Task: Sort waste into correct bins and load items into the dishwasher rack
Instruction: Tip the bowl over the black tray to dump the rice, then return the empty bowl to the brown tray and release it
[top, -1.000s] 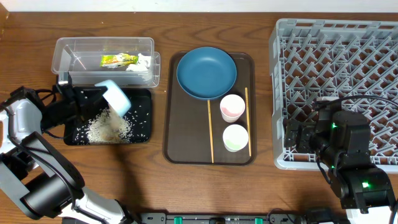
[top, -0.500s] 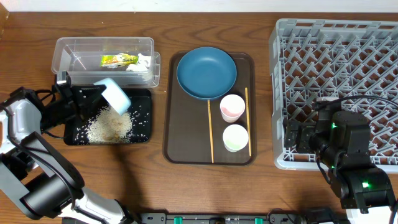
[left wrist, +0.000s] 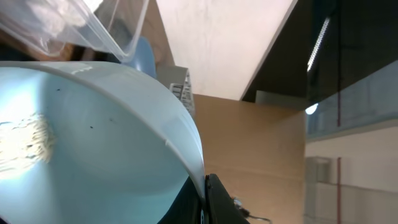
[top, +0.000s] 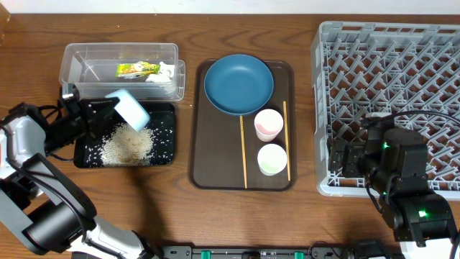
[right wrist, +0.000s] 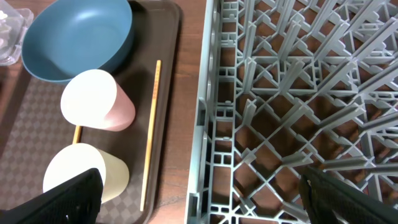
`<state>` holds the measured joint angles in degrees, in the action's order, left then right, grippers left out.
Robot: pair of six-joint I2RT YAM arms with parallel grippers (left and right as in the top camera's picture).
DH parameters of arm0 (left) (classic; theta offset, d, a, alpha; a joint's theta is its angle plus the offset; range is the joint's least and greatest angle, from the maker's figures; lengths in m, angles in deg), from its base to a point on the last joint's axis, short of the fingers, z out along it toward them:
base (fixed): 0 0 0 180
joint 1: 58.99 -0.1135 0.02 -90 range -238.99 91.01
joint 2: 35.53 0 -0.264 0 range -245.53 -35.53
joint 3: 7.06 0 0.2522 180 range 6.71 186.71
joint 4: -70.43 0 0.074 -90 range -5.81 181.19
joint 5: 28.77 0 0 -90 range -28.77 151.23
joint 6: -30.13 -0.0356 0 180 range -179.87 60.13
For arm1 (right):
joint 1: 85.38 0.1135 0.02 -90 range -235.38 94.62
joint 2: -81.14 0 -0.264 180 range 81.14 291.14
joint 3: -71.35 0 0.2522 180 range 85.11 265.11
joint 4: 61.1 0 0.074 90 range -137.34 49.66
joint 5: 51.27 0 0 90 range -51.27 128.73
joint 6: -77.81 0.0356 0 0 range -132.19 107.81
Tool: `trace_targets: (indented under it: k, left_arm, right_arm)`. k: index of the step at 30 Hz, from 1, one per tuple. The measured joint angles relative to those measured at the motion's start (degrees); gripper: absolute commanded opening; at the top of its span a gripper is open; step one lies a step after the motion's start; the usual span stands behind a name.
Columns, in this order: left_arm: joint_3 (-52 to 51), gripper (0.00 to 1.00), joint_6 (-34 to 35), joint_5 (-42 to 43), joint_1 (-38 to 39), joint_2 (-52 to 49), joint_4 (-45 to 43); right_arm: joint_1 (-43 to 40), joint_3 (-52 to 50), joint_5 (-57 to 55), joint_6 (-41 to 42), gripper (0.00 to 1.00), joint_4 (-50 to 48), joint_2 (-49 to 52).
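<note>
While the left claw (top: 106, 109), well left of the brown serving tray (top: 215, 162), is clamped tight on the rim of the small light-blue bowl (top: 130, 111), it holds that bowl tipped over the black tray (top: 167, 150). A heap of rice grains (top: 126, 144) lies there already. The wrist view shows what look like a few grains inside the bowl, so the emptying seems nearly finished.

Left of the serving tray and further back, the clear tub (top: 72, 61) holds the snack wrapper (top: 136, 69) and the white tissue (top: 165, 72). The waste sorting therefore looks almost complete.

Loading has not begun. On the serving tray sit the dark-blue dish (top: 238, 84) at its back, and the pink cup (top: 269, 124) and pale-green cup (top: 272, 159) toward its right front. One chopstick (top: 243, 151) lies down its middle and another (top: 286, 140) along its right edge.

Right of the serving tray, the dishwasher rack (top: 402, 72) shows nothing inside. The right claw (right wrist: 199, 180) hangs spread wide and empty over the rack wall facing the tray. Six pieces, bowl included, are left to load.
</note>
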<state>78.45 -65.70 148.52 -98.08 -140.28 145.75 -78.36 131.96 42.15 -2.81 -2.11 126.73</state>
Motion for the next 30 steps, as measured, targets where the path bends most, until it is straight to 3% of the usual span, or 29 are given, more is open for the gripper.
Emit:
trace_targets:
  k: [13, 23, 30]
  left_arm:
    - [-0.02, 0.06, 4.00, -1.55, -0.68, -0.07, -2.47]
    - [-0.04, 0.06, 2.36, -2.64, -0.87, -0.07, 0.02]
    - [-0.04, 0.07, -4.02, -2.16, -0.44, 0.17, 6.64]
  right_arm:
    - [0.00, 0.00, 0.00, 0.00, 0.99, 0.22, 0.00]
    - [0.00, 0.00, 0.00, -0.02, 0.99, 0.39, 0.02]
    - [0.00, 0.00, 0.00, -0.02, 0.99, 0.39, 0.02]
